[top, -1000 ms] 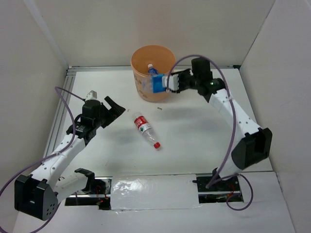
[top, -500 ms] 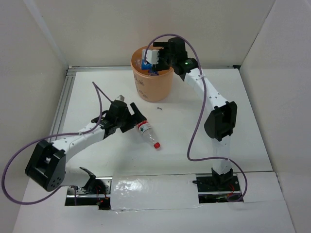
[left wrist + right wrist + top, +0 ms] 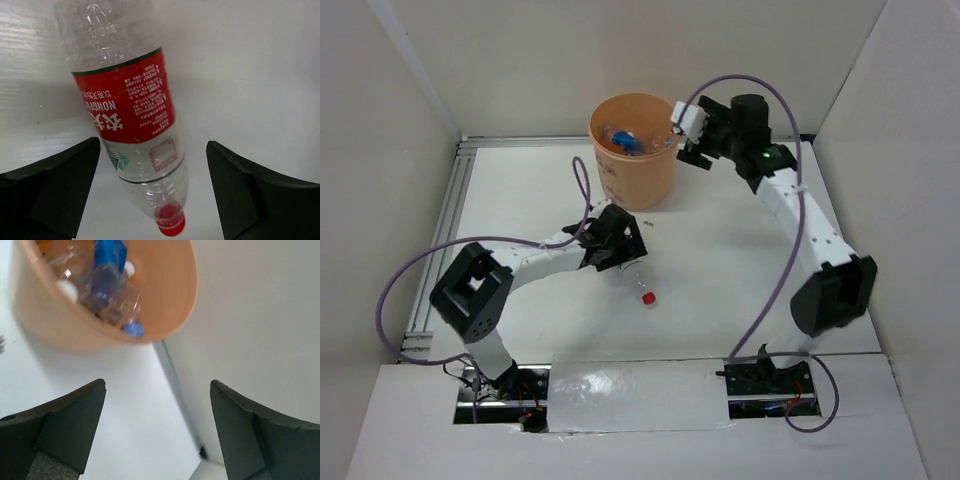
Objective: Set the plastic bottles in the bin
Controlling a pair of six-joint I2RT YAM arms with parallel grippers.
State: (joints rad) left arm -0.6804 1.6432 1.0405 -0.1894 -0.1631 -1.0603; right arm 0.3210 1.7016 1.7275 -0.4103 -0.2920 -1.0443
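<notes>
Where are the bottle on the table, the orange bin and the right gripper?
bottle [image 3: 132, 107], left wrist view, on its red label.
bin [image 3: 638, 185], top external view, on its outer wall.
right gripper [image 3: 157, 385], right wrist view, midway between its open fingertips.

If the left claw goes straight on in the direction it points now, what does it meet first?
The red-labelled bottle, lying on the table between the open fingers. The left claw points down at it, so it would likely touch the bottle's body before the table; depth is hard to judge.
</notes>
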